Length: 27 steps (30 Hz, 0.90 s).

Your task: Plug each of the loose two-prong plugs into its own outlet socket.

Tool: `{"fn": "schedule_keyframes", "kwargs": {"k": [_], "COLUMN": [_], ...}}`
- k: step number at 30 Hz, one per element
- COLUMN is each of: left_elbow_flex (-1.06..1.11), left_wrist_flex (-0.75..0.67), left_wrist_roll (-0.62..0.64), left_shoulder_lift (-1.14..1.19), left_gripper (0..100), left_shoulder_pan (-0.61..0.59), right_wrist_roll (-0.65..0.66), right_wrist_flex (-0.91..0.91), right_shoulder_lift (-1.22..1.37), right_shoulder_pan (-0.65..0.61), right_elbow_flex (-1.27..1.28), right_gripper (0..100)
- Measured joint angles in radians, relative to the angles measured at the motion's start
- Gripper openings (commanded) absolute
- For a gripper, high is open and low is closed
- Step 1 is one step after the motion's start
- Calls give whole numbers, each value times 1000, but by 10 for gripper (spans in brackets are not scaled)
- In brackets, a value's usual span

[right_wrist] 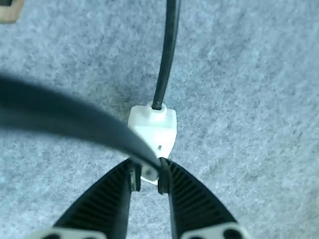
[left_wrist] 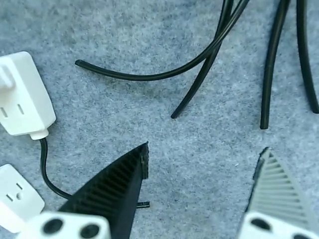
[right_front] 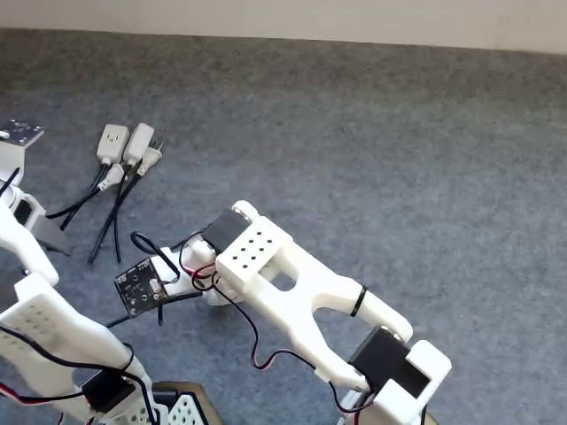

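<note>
Because the right wrist view had the right gripper (right_wrist: 148,172) shut above a white plug (right_wrist: 154,127), jaws touching w/ the plug lying beyond the tips, not btwn them, the step in hand was prob. taking this plug to a socket. Its black cord (right_wrist: 167,50) ran straight away from the fingers over grey carpet (right_wrist: 259,74). A blurred dark cable (right_wrist: 65,119) crossed in front, so prongs couldn't be made out. To do it well: keep the pinch square so the plug can't twist, line prongs w/ slots before pushing, and push along the plug's axis.

Left wrist view: the left gripper (left_wrist: 204,152) hung wide open, nothing held, over bare carpet. Two outlet sockets (left_wrist: 22,97) lay off to one side, and loose cord ends (left_wrist: 149,77) lay beyond the tips. It'd help if this gripper braced a socket, which would likely slide otherwise.

High view: outlet sockets (right_front: 112,142) and a loose plug (right_front: 151,159) sat bunched at upper left of the frame, cords trailing toward lower left. The right arm (right_front: 292,283) stretched from lower right to frame centre, forearm low & near level, wrist board (right_front: 142,288) facing left. The left arm (right_front: 44,328) stood folded along the left edge.
</note>
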Motion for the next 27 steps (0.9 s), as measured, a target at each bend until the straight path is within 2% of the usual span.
{"fn": "schedule_keyframes", "kwargs": {"k": [12,27], "left_elbow_flex": [0,0], "left_wrist_flex": [0,0], "left_wrist_roll": [0,0], "left_shoulder_lift": [0,0], "left_gripper": [337,337], "left_shoulder_pan": [0,0], "right_wrist_roll": [-52,-54], "right_wrist_flex": [0,-87], "right_shoulder_lift": [-149,-123], "right_shoulder_pan": [-23,-51], "right_elbow_flex": [3,89], "right_gripper": [4,5]}}
